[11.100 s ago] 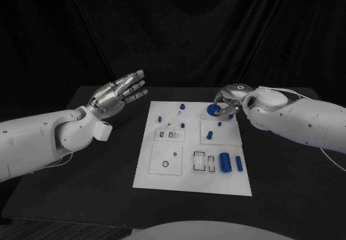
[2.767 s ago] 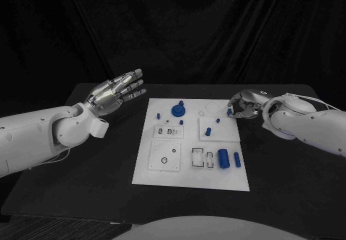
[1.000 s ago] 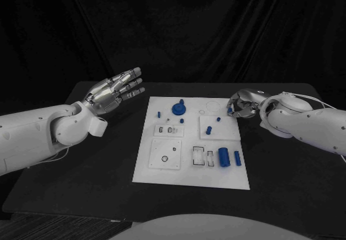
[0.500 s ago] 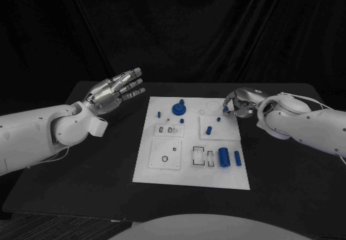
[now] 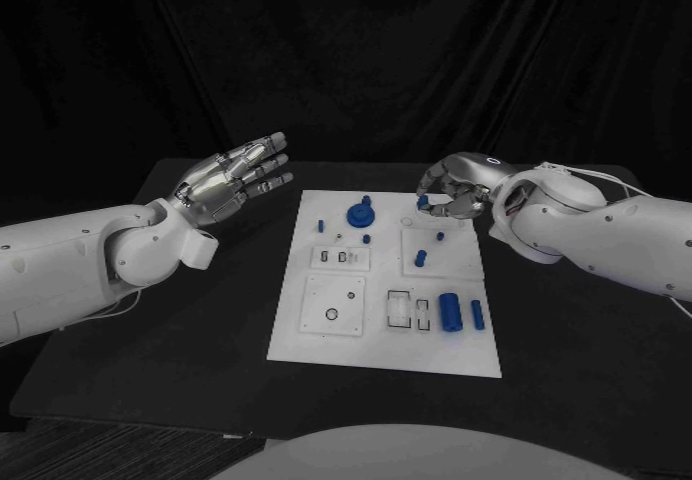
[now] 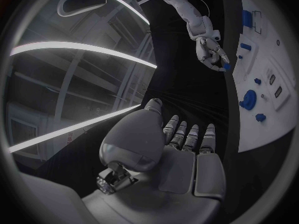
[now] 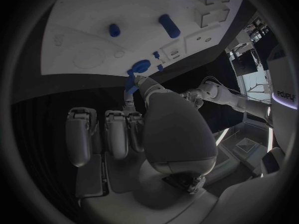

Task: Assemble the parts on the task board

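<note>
The white task board [image 5: 378,335] lies mid-table. On it stand a blue round part with a knob [image 5: 359,214], small blue pegs [image 5: 421,258] and, at the near right, a blue cylinder [image 5: 449,311] beside a slim blue bar [image 5: 477,313]. My right hand [image 5: 462,193] hovers over the board's far right corner and pinches a small blue peg [image 5: 423,201] between thumb and a finger. The right wrist view has that peg [image 7: 131,82] at the fingertips above the board [image 7: 87,45]. My left hand [image 5: 231,180] is raised left of the board, fingers spread, holding nothing.
The board carries recessed plates with slots and holes [image 5: 333,302] and a round outline at its far right. Black tabletop [image 5: 173,330] surrounds the board on all sides, with a dark curtain behind.
My right hand has moved left, from beside the board's right edge to above its far right corner, still pinching the small blue peg. The left hand has hardly moved.
</note>
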{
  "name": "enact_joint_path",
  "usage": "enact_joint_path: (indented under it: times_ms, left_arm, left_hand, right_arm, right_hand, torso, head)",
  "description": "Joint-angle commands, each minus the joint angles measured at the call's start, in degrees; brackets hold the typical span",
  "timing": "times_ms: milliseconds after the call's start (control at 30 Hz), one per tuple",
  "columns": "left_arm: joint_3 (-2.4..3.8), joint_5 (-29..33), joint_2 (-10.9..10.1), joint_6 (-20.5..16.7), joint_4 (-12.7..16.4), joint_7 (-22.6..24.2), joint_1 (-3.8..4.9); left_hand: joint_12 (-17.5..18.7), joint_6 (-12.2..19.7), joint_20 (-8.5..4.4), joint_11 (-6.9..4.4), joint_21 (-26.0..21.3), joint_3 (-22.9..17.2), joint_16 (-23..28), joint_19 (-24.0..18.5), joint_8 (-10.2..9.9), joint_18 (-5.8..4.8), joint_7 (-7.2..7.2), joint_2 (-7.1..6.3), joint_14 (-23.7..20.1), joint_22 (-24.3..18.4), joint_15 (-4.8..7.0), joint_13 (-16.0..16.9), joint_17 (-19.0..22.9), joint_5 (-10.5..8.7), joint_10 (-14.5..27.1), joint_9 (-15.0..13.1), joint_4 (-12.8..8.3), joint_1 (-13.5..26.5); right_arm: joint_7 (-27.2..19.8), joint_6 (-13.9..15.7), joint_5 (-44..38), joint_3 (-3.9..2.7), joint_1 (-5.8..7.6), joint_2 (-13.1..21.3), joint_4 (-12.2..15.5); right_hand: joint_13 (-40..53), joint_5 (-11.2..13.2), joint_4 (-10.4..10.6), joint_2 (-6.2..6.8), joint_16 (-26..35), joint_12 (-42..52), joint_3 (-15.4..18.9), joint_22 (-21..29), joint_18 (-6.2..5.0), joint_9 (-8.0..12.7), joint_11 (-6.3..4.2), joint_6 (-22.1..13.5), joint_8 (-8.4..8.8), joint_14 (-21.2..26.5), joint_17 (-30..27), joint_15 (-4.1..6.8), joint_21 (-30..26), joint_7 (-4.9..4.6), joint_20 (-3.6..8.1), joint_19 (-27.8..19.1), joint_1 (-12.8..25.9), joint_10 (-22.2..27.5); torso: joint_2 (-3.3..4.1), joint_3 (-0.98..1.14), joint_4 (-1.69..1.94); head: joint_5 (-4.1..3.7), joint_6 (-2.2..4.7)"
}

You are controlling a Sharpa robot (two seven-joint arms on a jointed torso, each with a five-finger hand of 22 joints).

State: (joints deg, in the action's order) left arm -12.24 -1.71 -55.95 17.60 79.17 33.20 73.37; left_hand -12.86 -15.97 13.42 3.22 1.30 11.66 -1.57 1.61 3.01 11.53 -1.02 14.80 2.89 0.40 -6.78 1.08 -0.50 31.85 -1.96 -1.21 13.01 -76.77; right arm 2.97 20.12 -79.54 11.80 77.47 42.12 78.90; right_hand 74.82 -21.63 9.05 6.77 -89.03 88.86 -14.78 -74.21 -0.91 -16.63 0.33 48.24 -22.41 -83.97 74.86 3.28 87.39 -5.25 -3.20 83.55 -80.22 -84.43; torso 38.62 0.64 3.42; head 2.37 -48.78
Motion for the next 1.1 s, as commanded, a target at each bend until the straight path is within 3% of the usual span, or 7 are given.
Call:
enact_joint_path:
  times_ms: [33,233,400,500,633,700,1100]
  left_arm:
    - [0.05,-0.1,0.3,0.8,-0.1,0.4,-0.07]
    - [0.05,-0.1,0.5,0.9,-0.2,0.3,-0.07]
    - [0.05,-0.1,0.3,0.9,0.1,0.4,-0.07]
    - [0.05,-0.1,0.3,0.8,0.1,0.4,-0.07]
    - [0.05,-0.1,0.4,0.8,0.1,0.4,-0.07]
    - [0.05,-0.1,0.4,0.8,0.2,0.4,-0.07]
    - [0.05,-0.1,0.6,0.9,0.2,0.2,-0.07]
  left_hand:
    - [-0.6,0.3,0.16,0.74,0.5,-1.3,-1.3,0.5,0.9,-1.36,0.48,-0.19,-0.2,0.5,-0.76,0.8,-0.6,1.07,0.0,-0.9,-1.3,-0.9]
    - [-0.6,0.4,0.17,0.75,0.5,-1.3,-1.3,0.5,0.9,-1.37,0.55,-0.19,-0.2,0.5,-0.78,0.8,-0.6,1.09,0.0,-0.9,-1.4,-0.9]
    - [-0.6,0.3,0.17,0.74,0.5,-1.3,-1.3,0.5,0.9,-1.37,0.57,-0.18,-0.2,0.5,-0.77,0.8,-0.6,1.1,0.0,-0.9,-1.4,-0.9]
    - [-0.6,0.3,0.17,0.74,0.5,-1.3,-1.3,0.5,0.9,-1.37,0.57,-0.18,-0.2,0.5,-0.77,0.8,-0.6,1.1,0.0,-0.9,-1.4,-0.9]
    - [-0.6,0.3,0.17,0.74,0.5,-1.3,-1.3,0.5,0.9,-1.37,0.59,-0.18,-0.2,0.5,-0.77,0.8,-0.6,1.12,0.0,-0.9,-1.4,-0.9]
    - [-0.6,0.3,0.17,0.74,0.5,-1.3,-1.3,0.5,0.9,-1.37,0.59,-0.18,-0.2,0.5,-0.77,0.8,-0.6,1.12,0.0,-0.9,-1.4,-0.9]
    - [-0.6,0.3,0.17,0.74,0.5,-1.3,-1.3,0.5,0.9,-1.37,0.59,-0.18,-0.2,0.5,-0.77,0.8,-0.6,1.12,0.0,-0.9,-1.4,-0.9]
  right_arm:
    - [2.0,-0.7,-1.9,-0.02,0.52,-0.9,1.8]
    - [2.8,-2.1,-3.8,-0.01,0.16,-3.7,3.6]
    - [3.5,-4.1,-6.7,-0.01,-1.1,-5.5,4.3]
    - [3.8,-5.1,-7.5,-0.01,-1.79,-6.5,4.1]
    - [3.9,-6.3,-8.2,-0.01,-2.79,-7.7,3.6]
    - [3.9,-6.5,-8.3,-0.01,-3.15,-8.1,3.5]
    - [4.7,-7.8,-8.5,-0.01,-4.06,-9.4,2.9]
  right_hand:
    - [15.2,0.5,-0.9,-1.3,-1.0,1.1,-0.8,-14.3,-0.21,-1.4,0.43,1.9,-1.56,-6.0,15.1,-0.64,-1.1,-0.07,-0.38,3.9,-0.5,-5.6]
    - [15.2,0.9,-1.2,-1.0,-1.0,1.1,-0.8,-14.2,-0.26,-1.3,0.55,1.9,-1.24,-6.0,15.1,-0.73,-1.3,-0.17,-0.5,3.8,-0.7,-5.6]
    - [15.2,2.1,-1.5,-0.81,-1.0,1.1,-0.7,-14.2,-0.3,-1.1,0.73,2.2,-0.85,-6.0,15.1,-0.92,-1.5,-0.29,-0.69,3.7,-0.7,-5.6]
    - [15.2,2.2,-1.6,-0.82,-1.0,1.1,-0.8,-14.2,-0.31,-1.1,0.75,2.2,-0.78,-6.0,15.1,-0.94,-1.5,-0.29,-0.71,3.6,-0.8,-5.6]
    - [15.2,2.3,-1.8,-0.82,-1.0,1.1,-0.9,-14.0,-0.44,-1.0,0.8,2.2,-0.58,-6.0,15.1,-0.99,-1.9,-0.37,-0.77,3.3,-1.0,-5.6]
    - [15.2,2.3,-1.9,-0.82,-1.0,1.1,-0.9,-14.0,-0.44,-1.0,0.8,2.2,-0.58,-6.0,15.1,-0.99,-1.9,-0.37,-0.77,3.3,-1.0,-5.6]
    - [15.2,2.3,-2.0,-0.72,-1.0,1.1,-0.9,-13.9,-0.52,-0.9,0.91,2.2,-0.37,-6.0,15.1,-1.05,-2.2,-0.48,-0.82,3.2,-1.1,-5.6]
  torso:
    - [0.04,0.01,0.02]
    - [0.01,0.0,-0.01]
    - [0.01,-0.08,0.1]
    - [-0.04,-0.11,0.18]
    - [0.05,-0.02,-0.06]
    - [0.02,-0.03,0.06]
    - [0.05,0.02,0.03]
  head:
    - [0.0,-0.13]
    - [0.36,-0.27]
    - [0.59,-0.38]
    - [0.6,-0.52]
    - [0.69,-0.6]
    - [0.65,-0.63]
    - [0.76,-0.75]
